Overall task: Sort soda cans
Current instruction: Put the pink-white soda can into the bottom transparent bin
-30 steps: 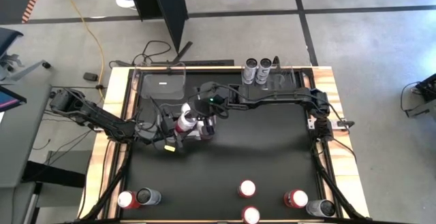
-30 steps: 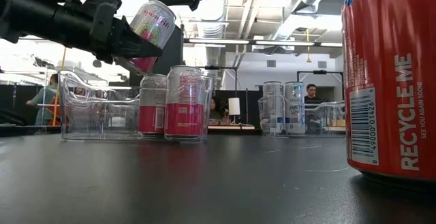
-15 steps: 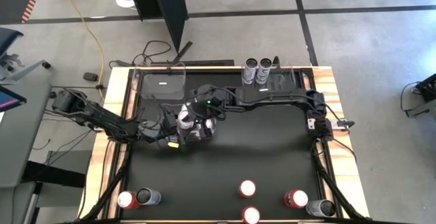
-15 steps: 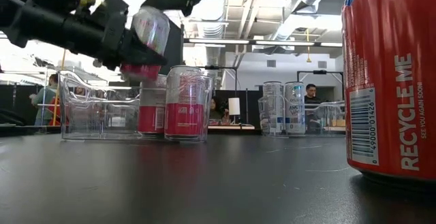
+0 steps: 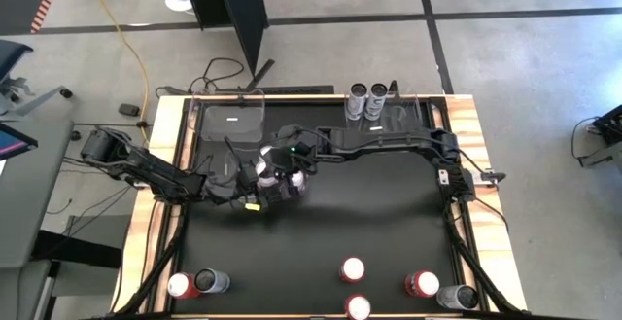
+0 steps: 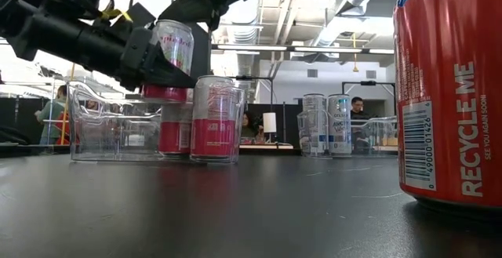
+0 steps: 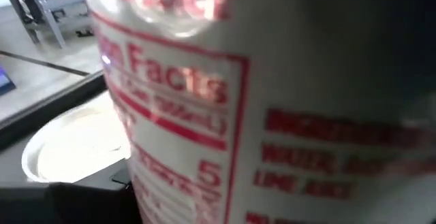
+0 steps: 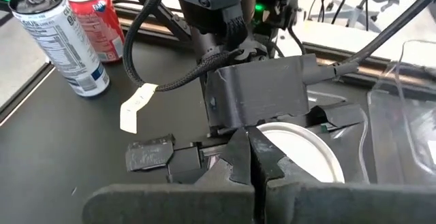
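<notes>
Two arms meet over the upper middle of the black surface [image 5: 369,223] in the high view. Coming from the left edge of the frame, the left claw [image 6: 161,62] grips a pink-and-white can [image 6: 169,58] around its side, jaws spread wide on it, holding it upright above a clear bin [image 6: 133,125]; in the left wrist view that can's label fills the frame. In the low view, two more pink cans [image 6: 212,117] stand in that bin, left of centre. Just right of the left claw in the high view, the right claw [image 8: 252,159] hangs over the same spot with its fingers pressed fully together, holding nothing, a white can top directly below them in its wrist view. Farther right, silver cans [image 5: 366,99] stand in a bin at the upper edge of the surface. Along the bottom of the high view, red cans [image 5: 353,268] and two silver ones stand scattered, from lower left to lower right.
</notes>
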Motion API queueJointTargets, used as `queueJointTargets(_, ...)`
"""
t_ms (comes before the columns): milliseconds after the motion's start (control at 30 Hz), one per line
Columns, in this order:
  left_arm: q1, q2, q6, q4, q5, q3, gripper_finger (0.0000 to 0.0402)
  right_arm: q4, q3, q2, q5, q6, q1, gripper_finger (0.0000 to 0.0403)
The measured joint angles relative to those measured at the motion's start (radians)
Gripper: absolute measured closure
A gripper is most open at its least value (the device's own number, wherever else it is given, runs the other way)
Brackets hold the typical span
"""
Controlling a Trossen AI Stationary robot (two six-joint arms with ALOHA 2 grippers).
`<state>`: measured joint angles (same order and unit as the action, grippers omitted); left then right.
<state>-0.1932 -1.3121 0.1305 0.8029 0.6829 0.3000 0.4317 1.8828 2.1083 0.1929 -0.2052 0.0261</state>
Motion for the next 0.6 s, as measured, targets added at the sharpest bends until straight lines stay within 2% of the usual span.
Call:
queueJointTargets(367, 0.003, -0.001, 0.016, -0.026, -0.055, 0.000, 0.0110, 0.016, -0.001, 0.001, 0.011, 0.021, 0.000, 0.0403)
queueJointTargets(600, 0.023, 0.000, 0.061, -0.038, -0.078, 0.000, 0.0081, 0.032, -0.001, 0.004, 0.012, 0.052, 0.002, 0.0403)
